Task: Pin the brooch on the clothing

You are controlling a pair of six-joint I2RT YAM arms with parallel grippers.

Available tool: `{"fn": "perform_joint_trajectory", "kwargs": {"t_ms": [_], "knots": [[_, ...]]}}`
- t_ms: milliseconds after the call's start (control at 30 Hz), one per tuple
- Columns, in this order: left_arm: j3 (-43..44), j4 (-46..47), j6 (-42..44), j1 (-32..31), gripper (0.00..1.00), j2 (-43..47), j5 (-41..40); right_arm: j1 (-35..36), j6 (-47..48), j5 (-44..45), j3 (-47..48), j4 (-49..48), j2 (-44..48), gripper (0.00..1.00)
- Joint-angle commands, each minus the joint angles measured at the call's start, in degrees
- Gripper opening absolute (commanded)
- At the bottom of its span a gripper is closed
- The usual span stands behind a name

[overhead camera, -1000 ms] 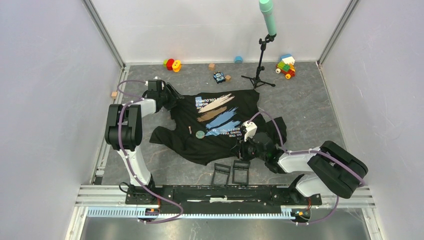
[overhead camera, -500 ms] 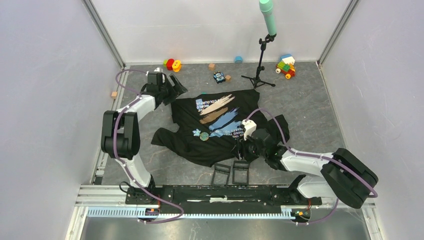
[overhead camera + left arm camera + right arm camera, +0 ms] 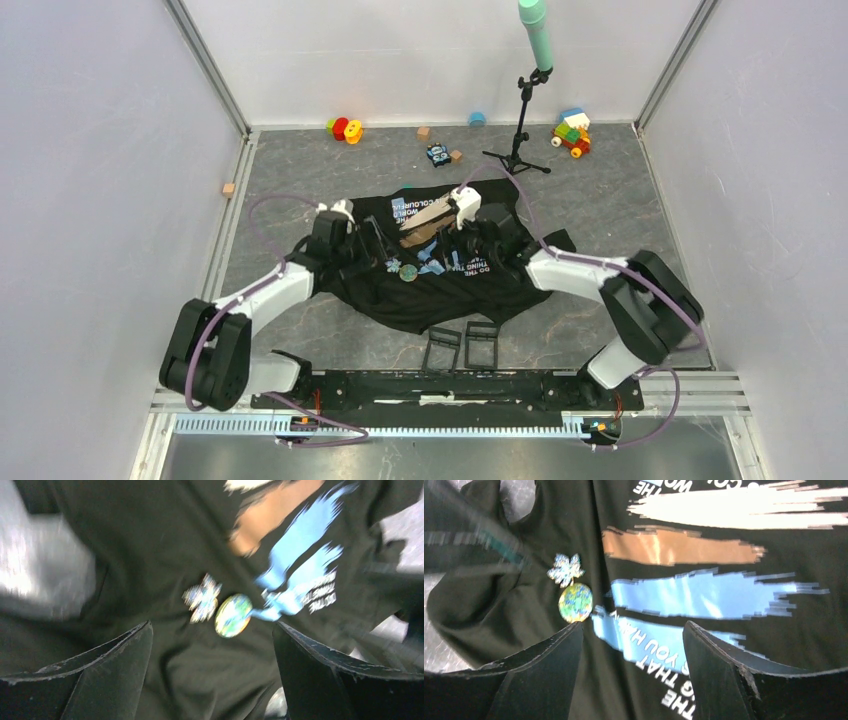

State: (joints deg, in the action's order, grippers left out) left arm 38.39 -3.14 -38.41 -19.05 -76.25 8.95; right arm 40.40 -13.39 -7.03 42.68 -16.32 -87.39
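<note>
1. The black T-shirt (image 3: 420, 295) lies spread on the desk (image 3: 300, 190), with the round brooch (image 3: 407, 271) resting on its chest.
2. A snowflake brooch (image 3: 202, 597) sits just beside the round brooch, and the blue print strokes lie on its other side.
3. The left tool (image 3: 210, 628) hovers near the round brooch, fingers spread and empty.
4. The right tool (image 3: 633, 626) hangs over the print beside the round brooch, also spread and empty.

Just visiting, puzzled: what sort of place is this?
Likely a robot testing cell: plain walls box in a table, a left arm and right arm reach over a T-shirt, toys lie behind.
</note>
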Motion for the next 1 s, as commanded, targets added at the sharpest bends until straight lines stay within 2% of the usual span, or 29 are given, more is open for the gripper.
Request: {"fn": "perform_joint_trajectory", "kwargs": {"t_ms": [0,100,300,500,633,800,967], "knots": [[-8.6,3.7,-5.0,-1.6,0.94,7.7,-2.1,-2.4,2.6,-6.8,7.3,-6.6,-8.6,0.79],[-13.7,5.2,-6.5,-2.3,0.95,10.5,-1.7,-3.5,2.0,-10.4,11.0,-9.1,-14.6,0.79],[-20.6,3.5,-8.1,-2.4,0.95,16.3,-1.9,-5.0,0.5,-11.7,15.2,-10.4,-22.7,0.80],[-23.7,-5.0,-8.7,-2.4,0.96,23.5,-5.0,-6.9,-1.4,-12.3,16.5,-10.6,-28.3,0.80],[-25.2,-7.2,-9.5,-2.3,0.97,26.6,-5.3,-7.4,-1.5,-12.2,16.8,-10.4,-30.1,0.80],[-24.2,-9.1,-8.8,-2.4,1.00,28.2,-5.0,-7.8,0.0,-13.3,18.4,-8.9,-29.8,0.81],[-14.0,-14.3,1.2,-2.2,1.00,24.6,-4.5,-8.1,3.2,-11.2,19.9,-4.5,-23.7,0.91]]}}
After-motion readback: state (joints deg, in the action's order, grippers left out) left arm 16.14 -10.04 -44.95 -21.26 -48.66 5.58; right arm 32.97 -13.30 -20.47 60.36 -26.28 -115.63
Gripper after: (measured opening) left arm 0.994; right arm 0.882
